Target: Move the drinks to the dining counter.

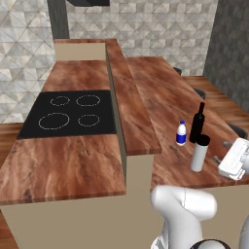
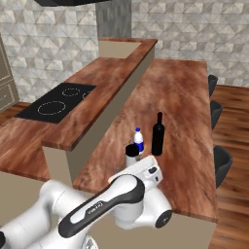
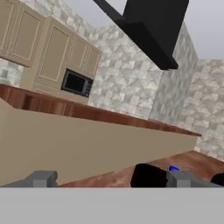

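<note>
We are holding our gripper [image 3: 105, 178] wide open with nothing between the fingers [image 3: 41, 178], low at the near end of the dining counter [image 1: 165, 97]. It is sitting just beside the pale-grey cylinder with the black cap [image 1: 200, 153], whose dark top is showing between our fingertips in the hand view. Just past the cylinder, the blue-and-white bottle [image 1: 181, 133] and the slim black bottle [image 1: 197, 123] are standing upright side by side, close to it on the same wood top. We are judging three drinks as already delivered, all standing on the island. The red can is the one we are not finding here, so we are counting it as what is left. Across the raised ledge [image 1: 129, 102], the black cooktop [image 1: 70, 113] is lying flat.
</note>
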Available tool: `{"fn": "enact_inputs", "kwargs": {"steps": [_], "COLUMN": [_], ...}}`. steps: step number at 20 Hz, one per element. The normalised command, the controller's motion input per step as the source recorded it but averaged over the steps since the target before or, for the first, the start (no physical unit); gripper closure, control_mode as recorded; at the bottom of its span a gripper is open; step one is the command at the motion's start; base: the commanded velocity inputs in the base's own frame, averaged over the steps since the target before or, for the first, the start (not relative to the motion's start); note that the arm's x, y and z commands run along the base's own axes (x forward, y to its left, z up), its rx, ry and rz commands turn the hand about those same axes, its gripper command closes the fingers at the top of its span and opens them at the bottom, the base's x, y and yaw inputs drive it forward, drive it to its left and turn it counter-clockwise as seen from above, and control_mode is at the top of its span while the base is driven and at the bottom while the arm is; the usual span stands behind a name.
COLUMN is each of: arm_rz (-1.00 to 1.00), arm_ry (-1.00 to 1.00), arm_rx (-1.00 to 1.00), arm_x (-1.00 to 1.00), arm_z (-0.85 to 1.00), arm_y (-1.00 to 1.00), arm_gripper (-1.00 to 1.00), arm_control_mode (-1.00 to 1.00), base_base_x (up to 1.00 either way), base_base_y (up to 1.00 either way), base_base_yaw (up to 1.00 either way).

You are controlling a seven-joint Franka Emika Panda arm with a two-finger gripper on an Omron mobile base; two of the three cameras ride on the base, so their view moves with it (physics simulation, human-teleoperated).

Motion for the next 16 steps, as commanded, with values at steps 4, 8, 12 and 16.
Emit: {"fn": "enact_inputs", "kwargs": {"steps": [4,8,12,16], "arm_rz": [0.00,0.00,0.00,0.00], "arm_ry": [-0.14,-0.07,-0.03,0.00], "arm_rx": [-0.14,-0.13,-0.07,0.00], "arm_x": [-0.01,0.00,0.00,0.00], "arm_z": [0.13,0.10,0.05,0.00], "arm_y": [0.47,0.45,0.24,0.00], "arm_gripper": [-1.00,-1.00,-1.00,-1.00], "arm_control_mode": [-1.00,-1.00,1.00,1.00], "base_base_x": [0.00,0.00,0.00,0.00], "base_base_y": [0.00,0.00,0.18,0.02], "base_base_yaw": [0.00,0.00,0.00,0.00]}}
